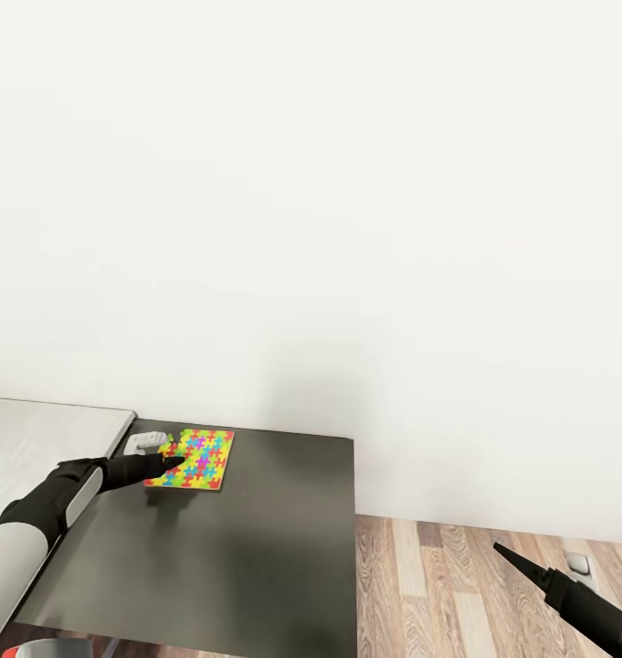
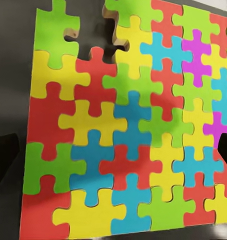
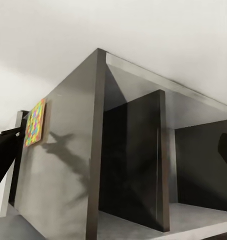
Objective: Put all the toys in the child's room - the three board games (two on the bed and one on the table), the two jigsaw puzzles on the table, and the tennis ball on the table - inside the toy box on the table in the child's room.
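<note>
Lying flat on the dark counter (image 1: 256,539) by the white wall (image 1: 347,228), the jigsaw puzzle (image 1: 194,459) sat right under the left gripper (image 1: 169,463), fingers spread wide over it.

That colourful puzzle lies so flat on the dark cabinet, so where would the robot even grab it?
Probably by two opposite edges, from above. The jigsaw puzzle lies flat on the dark cabinet top, leaving no side room; the left gripper hovers over it, open, fingers straddling it.

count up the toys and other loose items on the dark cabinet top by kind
jigsaw puzzle: 1
total: 1
</note>
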Tool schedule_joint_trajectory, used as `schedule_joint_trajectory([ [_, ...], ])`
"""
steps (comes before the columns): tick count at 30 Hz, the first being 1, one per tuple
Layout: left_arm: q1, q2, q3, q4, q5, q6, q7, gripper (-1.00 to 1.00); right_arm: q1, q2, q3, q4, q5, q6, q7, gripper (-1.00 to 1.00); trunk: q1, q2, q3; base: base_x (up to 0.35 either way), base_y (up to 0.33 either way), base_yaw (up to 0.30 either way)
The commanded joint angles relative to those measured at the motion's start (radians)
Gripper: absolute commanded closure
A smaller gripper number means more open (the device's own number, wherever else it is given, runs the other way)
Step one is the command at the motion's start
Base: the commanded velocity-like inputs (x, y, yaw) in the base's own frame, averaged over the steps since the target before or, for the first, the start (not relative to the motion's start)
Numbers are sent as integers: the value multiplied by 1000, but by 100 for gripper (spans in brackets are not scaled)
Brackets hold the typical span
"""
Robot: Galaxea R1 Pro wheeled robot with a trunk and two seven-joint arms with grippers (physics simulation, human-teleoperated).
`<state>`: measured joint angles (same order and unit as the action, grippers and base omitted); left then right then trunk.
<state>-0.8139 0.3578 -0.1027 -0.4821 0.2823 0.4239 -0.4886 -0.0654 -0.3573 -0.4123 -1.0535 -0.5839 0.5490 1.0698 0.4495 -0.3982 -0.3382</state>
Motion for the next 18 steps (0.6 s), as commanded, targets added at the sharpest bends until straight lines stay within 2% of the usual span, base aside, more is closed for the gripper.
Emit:
schedule_joint_trajectory([
  [1,-1,1,-6,-1,9,7,-8,-100,-1,0,0,0,-6,8,1,-100,1,-2,-2,0,0,0],
  [6,-1,1,-10,-1,8,7,-50,-100,-1,0,-1,0,-7,8,1,-100,1,-2,-2,0,0,0],
  [18,-1,-16,-15,-1,6,5,-56,-100,-1,0,-1,0,-7,8,1,-100,1,-2,-2,0,-2,0],
])
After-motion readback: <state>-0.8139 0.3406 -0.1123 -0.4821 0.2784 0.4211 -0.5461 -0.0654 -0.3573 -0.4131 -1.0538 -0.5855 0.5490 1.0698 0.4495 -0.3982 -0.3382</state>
